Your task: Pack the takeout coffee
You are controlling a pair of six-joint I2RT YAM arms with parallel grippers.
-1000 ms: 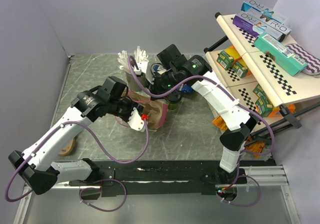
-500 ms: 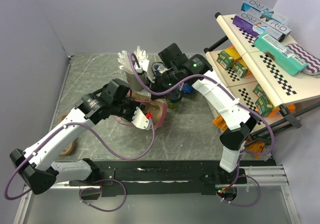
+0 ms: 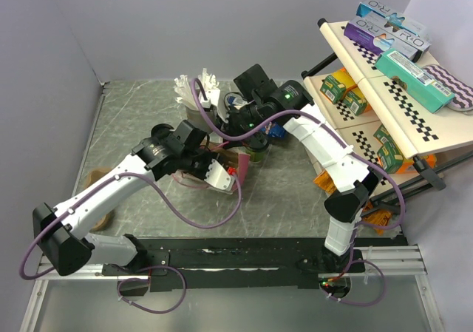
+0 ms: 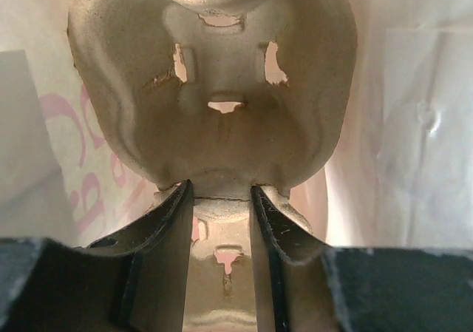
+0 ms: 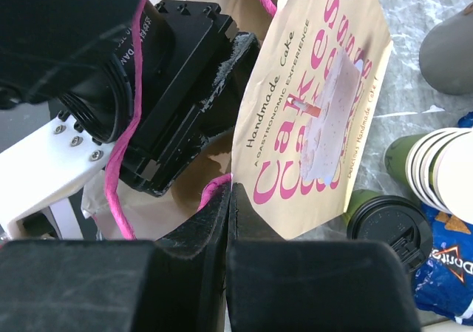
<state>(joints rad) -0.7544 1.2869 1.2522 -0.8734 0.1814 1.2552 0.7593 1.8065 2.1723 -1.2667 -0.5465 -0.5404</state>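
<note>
A grey marbled surface (image 3: 133, 117) carried the work, with a tilted checkered shelf (image 3: 403, 117) of boxed goods standing to the right. At the middle of the surface stood a tan paper bag (image 5: 318, 110) printed "Handmade Cake" in pink, its mouth open and one of its pink cord handles (image 5: 211, 191) hanging loose. The left gripper (image 4: 218, 195) was sunk inside that bag, its fingers clamped on a narrow ridge of a moulded pulp cup tray (image 4: 214, 73). That tray filled the view in front of it, and its pockets held nothing. The right gripper (image 5: 230, 191) sat at the bag's rim with its fingers pressed together. One pink cord ran right at their tips, though a pinch on it could not be told. The takeout coffee (image 5: 389, 228), green-sided under its black lid, stood upright on the surface outside the bag, just beside the printed side. A nested stack of cream paper cups (image 5: 443, 173) was close by it, and a blue chip packet (image 5: 447, 273) lay next to both.
</note>
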